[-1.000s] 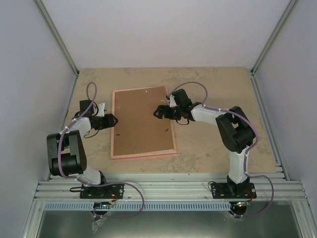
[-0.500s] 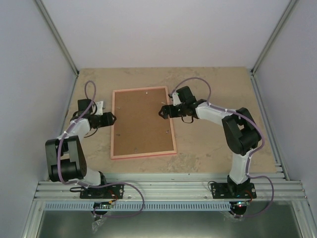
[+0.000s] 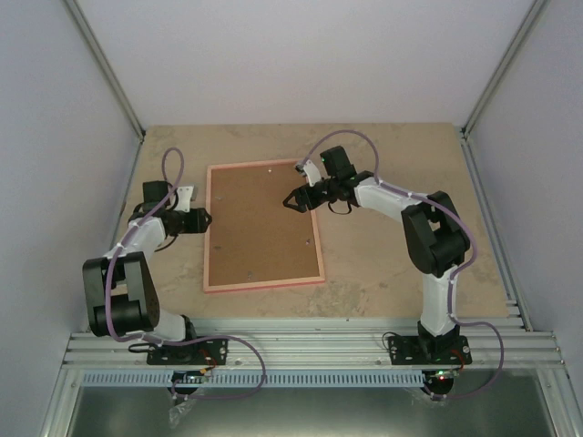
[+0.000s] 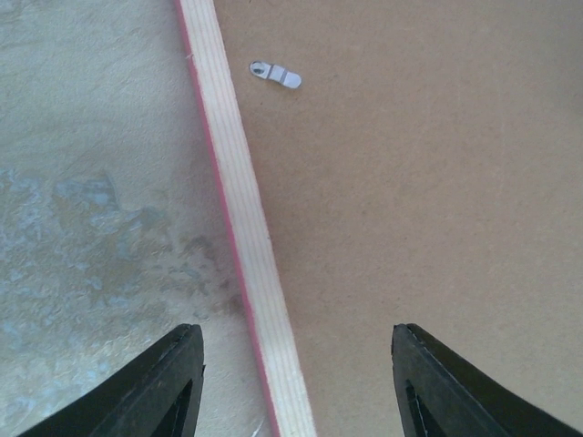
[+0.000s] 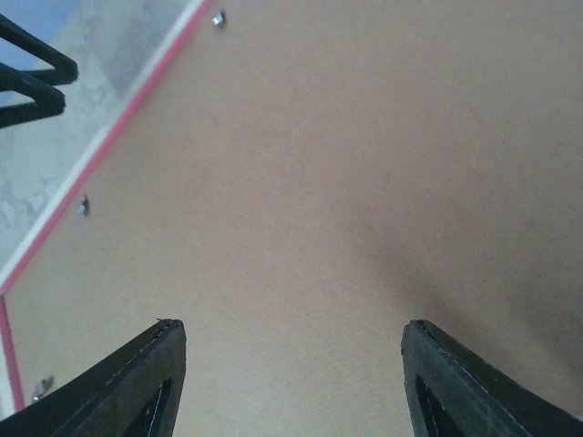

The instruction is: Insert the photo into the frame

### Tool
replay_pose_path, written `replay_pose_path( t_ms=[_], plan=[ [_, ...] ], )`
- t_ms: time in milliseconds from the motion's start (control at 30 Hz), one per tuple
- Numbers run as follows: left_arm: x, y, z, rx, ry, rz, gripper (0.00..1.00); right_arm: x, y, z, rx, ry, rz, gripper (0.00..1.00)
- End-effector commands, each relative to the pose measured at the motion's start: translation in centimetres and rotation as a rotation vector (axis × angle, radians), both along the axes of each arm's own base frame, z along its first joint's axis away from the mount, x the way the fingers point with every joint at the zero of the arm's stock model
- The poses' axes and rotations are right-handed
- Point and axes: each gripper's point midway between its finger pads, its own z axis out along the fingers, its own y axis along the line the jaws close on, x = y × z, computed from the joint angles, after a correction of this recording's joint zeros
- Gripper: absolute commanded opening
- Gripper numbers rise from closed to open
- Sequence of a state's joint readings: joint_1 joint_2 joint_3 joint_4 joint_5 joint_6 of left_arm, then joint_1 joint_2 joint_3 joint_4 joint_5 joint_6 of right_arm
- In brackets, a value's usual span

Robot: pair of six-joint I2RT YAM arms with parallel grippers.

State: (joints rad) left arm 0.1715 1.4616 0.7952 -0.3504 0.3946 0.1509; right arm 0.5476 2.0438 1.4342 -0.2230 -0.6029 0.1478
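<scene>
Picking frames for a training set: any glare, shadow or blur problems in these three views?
Top view: soft even light, no glare, frame edges crisp. Left wrist view: metal clip and wood grain sharp, table tinted bluish. Right wrist view: a soft shadow darkens the backing board at right; far clips slightly blurred.

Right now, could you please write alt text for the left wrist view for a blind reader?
The frame lies back-up, its pale wood rail running top to bottom between beige table at left and brown backing board at right. A metal clip sits on the board near the top; the left gripper holds its jaws open astride the rail.
</scene>
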Motion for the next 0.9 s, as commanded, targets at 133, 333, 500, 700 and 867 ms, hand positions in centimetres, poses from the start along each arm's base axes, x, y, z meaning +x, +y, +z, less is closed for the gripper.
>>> replay_pose_path(
  t_ms=[133,333,500,700,867],
  plan=[
    [-0.2,-1.7,-2.6,0.016,0.077,-0.096,0.53,-0.1,-0.8,-5.2,-0.069,0.078,0.001,0.65],
    [-0.7,-5.5,-4.0,0.018,0.106,-0.201,0.5,-0.4,-4.7,-8.0,-0.112,0.163,-0.085,0.63],
    [-0.7,-9.5,-4.4,-0.01,0.112,-0.284,0.49,-1.0,-9.6,-8.8,-0.138,0.199,-0.15,0.61],
    [0.4,-10.9,-3.7,-0.027,0.083,-0.294,0.49,-2.2,-12.1,-7.1,-0.128,0.147,-0.101,0.6],
    [1.2,-10.8,-0.1,0.023,-0.031,-0.35,0.52,-2.7,-10.6,-2.0,-0.028,0.002,0.039,0.61]
  ],
)
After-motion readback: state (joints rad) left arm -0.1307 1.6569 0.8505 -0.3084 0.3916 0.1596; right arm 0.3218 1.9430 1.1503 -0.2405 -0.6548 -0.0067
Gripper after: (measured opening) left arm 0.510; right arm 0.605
